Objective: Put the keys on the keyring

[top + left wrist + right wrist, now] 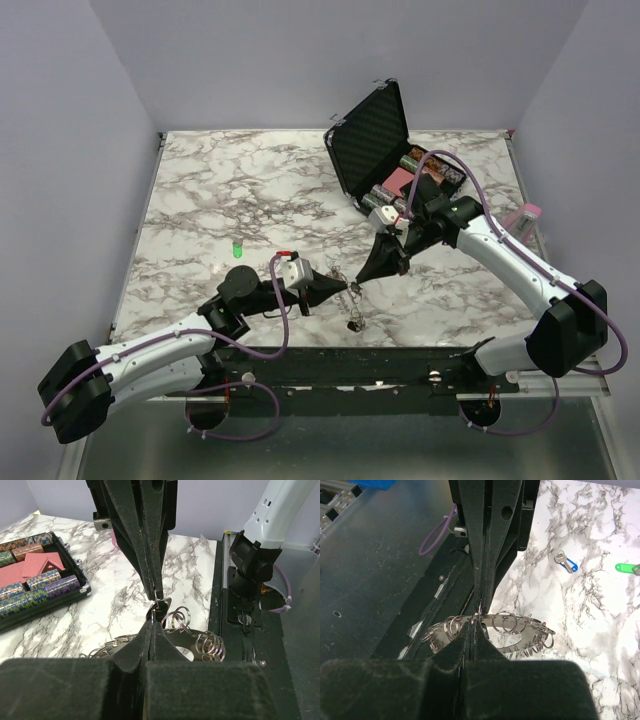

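L gripper & R gripper met tip to tip above the near edge of the table, centre front. L reached in from the left and R came down from the back right. Both claws were fully closed, fingers pressed flat together w/ no gap. Each looked to be pinching a small ring at the top of the keyring, though the contact spot was tiny and partly hidden, so I can't be sure.

The keyring was a flat silver plate w/ many split rings round its rim. It sat directly under the two tips, just beside the table's black front rail. Whether it hung or rested I couldn't tell.

No key was on it. The green key & blue key lay flat on the marble near each other, well apart from the keyring, to the left beyond the L wrist.

An open black case stood at back right w/ its lid up. It held chips in rows & red cards. A pink item sat at the table's right edge.
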